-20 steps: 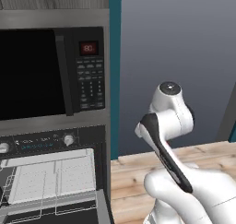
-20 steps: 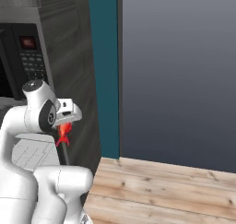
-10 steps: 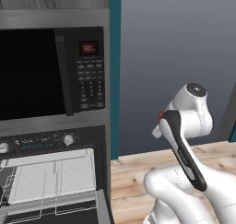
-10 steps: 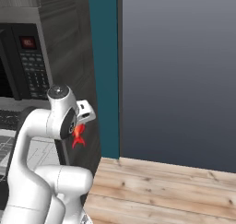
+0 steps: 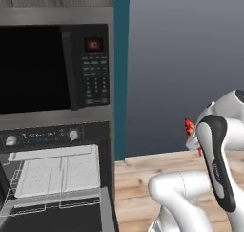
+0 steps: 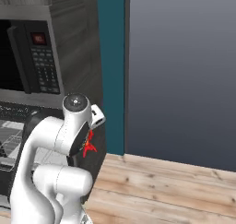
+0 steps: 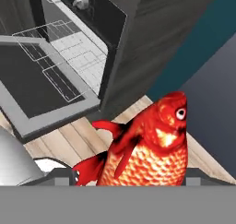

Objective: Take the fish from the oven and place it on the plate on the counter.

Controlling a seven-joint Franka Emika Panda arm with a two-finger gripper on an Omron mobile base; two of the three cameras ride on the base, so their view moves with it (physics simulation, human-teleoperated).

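One fish (image 7: 147, 144), one oven (image 5: 52, 178), one microwave (image 5: 52, 68)

fish (image 7: 152, 147): glossy red-orange, scaled texture on the belly, smooth head
oven (image 5: 57, 178): brushed stainless steel frame, dark glass in the open door, thin wire rack, silver metal knobs
microwave (image 5: 55, 66): black glossy front, matt dark keypad, steel-grey trim
cabinet side (image 6: 73, 48): dark grey wood grain, matt
floor (image 6: 175, 191): light wooden planks, visible grain, matt
wall (image 6: 184, 71): flat grey-blue, smooth matt
trim strip (image 6: 110, 71): teal, smooth
arm (image 6: 50, 172): white glossy plastic shell, dark smooth joints
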